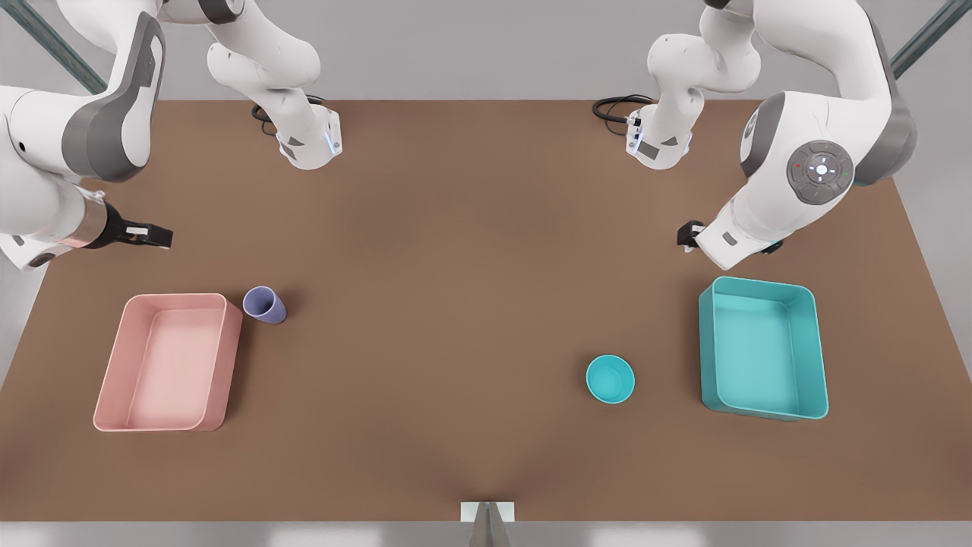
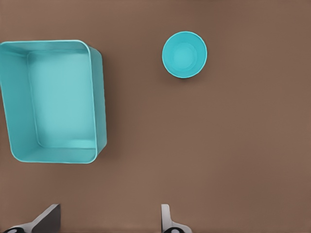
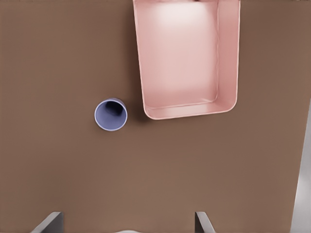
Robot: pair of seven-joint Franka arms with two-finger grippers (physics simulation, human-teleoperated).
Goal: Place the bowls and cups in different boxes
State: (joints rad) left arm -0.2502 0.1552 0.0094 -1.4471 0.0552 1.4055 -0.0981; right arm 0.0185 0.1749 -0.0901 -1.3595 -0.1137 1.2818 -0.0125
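Nothing is sorted yet: both boxes stand empty on the brown bench (image 1: 471, 289), and the step in hand is the first reach.

The left gripper (image 1: 687, 235), at about two o'clock in the front view, hangs above the bench just past the far end of the teal box (image 1: 763, 349). Its wrist view shows its fingers (image 2: 166, 218) spread wide, holding nothing. The teal bowl (image 1: 610, 378) sits upright near four o'clock, beside the teal box but clear of it.

The right gripper (image 1: 156, 237), near ten o'clock, hovers beyond the pink box (image 1: 171, 363); its jaws are likewise released and empty. The lavender cup (image 1: 264, 305) stands upright just beside that box's far corner, apparently not touching it.

To do this well, each arm should probably come straight down over its own item. The bowl is wide and shallow, so pinching one wall at the rim looks safer than spanning it. The cup's taper could let it slip, and the pink wall is close, so line the fingers up to miss that wall.
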